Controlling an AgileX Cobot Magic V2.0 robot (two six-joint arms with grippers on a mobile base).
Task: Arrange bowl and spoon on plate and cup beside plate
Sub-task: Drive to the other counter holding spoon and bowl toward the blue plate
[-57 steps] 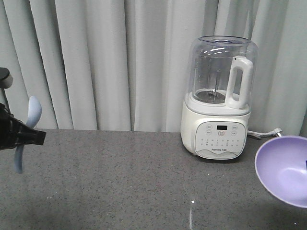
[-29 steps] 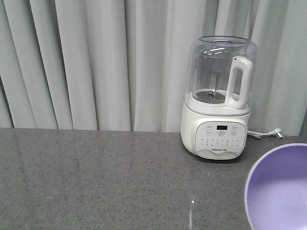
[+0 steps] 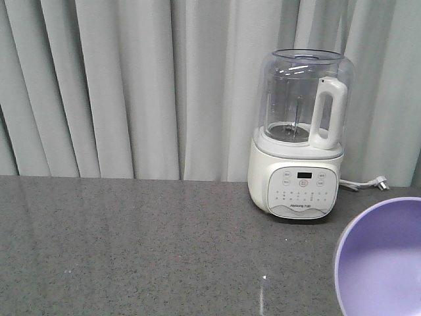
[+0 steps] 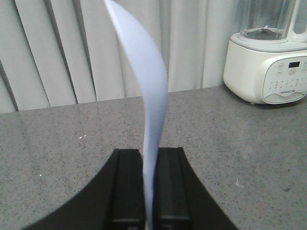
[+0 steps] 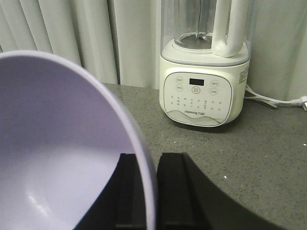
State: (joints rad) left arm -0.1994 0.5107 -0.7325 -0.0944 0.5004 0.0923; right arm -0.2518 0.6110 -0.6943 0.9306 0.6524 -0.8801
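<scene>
In the left wrist view my left gripper [image 4: 149,158] is shut on the pale blue spoon [image 4: 152,96], which stands edge-on between the black fingers and curves up past the frame's top. My right gripper [image 5: 148,163] is shut on the rim of the lavender bowl [image 5: 53,153]; one finger is inside the bowl, the other outside. The front view shows the bowl [image 3: 385,263] at the lower right corner, held above the grey counter, with neither gripper in sight there. The plate and the cup are out of view.
A white blender with a clear jug [image 3: 299,138] stands at the back right of the speckled grey counter [image 3: 145,243]; its cable [image 3: 368,184] trails to the right. Grey curtains hang behind the counter.
The left gripper with the spoon has left the front view at the left edge. The bowl has come closer to the camera and lower, then stayed still.
</scene>
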